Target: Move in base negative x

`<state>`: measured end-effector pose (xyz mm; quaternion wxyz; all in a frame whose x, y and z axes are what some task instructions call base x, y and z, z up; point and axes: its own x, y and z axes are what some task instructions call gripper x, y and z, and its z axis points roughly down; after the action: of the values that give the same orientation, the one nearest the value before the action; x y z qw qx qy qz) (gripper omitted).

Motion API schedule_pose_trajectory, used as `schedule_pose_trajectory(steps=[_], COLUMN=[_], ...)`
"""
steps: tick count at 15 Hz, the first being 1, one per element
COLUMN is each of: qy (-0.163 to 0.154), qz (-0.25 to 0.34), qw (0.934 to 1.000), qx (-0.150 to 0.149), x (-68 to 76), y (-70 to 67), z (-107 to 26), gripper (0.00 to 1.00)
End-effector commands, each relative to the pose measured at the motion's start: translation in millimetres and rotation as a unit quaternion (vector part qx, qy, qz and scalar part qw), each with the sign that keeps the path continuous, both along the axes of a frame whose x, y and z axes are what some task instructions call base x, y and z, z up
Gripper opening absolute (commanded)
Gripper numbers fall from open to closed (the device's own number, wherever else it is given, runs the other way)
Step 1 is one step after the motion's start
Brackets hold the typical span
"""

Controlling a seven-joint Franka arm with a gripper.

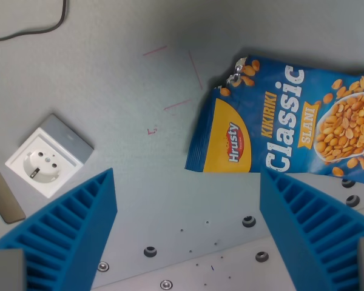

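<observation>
My gripper [188, 233] is open, with nothing between its two blue ribbed fingers [73, 227], which stand wide apart at the bottom of the wrist view. A blue bag of peanuts [285, 121] lies flat on the grey table [127, 109], above the right finger and toward the wrist view's right. It touches neither finger.
A white wall socket [45, 159] on a grey plate lies at the wrist view's left. A black cable [30, 27] curves at the top left. A beige strip [0, 194] lies at the left edge. Bolt holes and screws [249, 221] dot the plate near the bottom.
</observation>
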<state>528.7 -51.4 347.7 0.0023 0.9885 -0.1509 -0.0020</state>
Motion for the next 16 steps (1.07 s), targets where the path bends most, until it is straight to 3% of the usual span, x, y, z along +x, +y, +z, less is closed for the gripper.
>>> schedule_pose_trajectory(steps=[1,16], qy=[-0.002,-0.002], qz=[0.000,0.000], qw=[1.0000,1.0000], qx=[0.000,0.000], x=[-5.9,-91.0], y=[-1.4,-22.5], z=[1.9,-5.2], gripper=[1.00,1.00])
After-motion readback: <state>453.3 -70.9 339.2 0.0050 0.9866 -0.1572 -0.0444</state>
